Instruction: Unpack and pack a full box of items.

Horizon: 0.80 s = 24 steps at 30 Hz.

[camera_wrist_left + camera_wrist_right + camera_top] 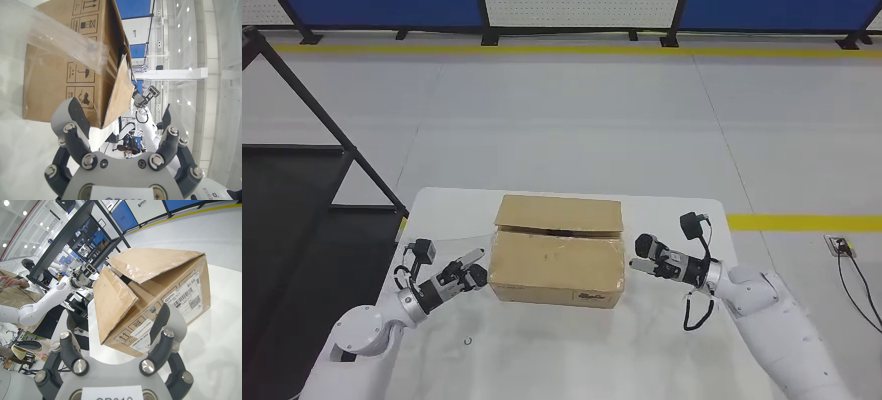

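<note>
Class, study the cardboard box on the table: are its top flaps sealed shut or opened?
Opened, not spread wide. The cardboard box has its top flaps lifted and uneven, a dark gap between them. Contents: cannot tell.

The cardboard box (143, 279) sits mid-frame on the white table (208, 355), its taped top flaps loosely folded with a dark gap between them. In the foreground the right gripper (117, 319) is spread wide near the box's labelled side. The left gripper (80, 277) is in the background beyond the box's far end.
</note>
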Available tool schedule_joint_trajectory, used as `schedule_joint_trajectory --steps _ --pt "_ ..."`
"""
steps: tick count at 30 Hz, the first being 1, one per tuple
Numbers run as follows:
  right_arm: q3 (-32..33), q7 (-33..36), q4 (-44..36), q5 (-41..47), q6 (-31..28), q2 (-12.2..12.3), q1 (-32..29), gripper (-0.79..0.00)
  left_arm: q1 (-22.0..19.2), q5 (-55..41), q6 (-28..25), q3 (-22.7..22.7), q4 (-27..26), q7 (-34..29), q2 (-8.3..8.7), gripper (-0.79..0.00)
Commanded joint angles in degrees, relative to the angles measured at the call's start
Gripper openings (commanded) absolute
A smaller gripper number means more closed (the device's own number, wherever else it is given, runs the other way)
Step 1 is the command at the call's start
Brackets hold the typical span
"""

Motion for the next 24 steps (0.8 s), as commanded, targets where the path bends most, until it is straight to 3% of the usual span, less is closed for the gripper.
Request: schedule_joint_trajectory --steps 1,9,21,24 --pt "-0.2 -0.5 -1.4 0.3 2.3 0.0 -0.8 0.000 0.5 -1.0 0.0 -0.6 -0.7 -0.8 0.19 0.000" --pt "-1.9 3.8 -1.9 9.4 8.9 -0.6 0.0 0.000 1.8 -5.5 0.2 -3.2 -2.2 -1.4 0.74 0.000" --pt "-3.8 13.4 -0.7 23.1 3.3 -1.1 1.9 0.000 1.6 -8.7 0.1 -4.1 -0.9 1.4 0.97 0.000" --pt "-5.0 13.2 -3.4 23.7 3.1 -0.5 1.5 0.000 1.5 -10.2 0.0 -4.4 -0.9 2.8 0.95 0.000"
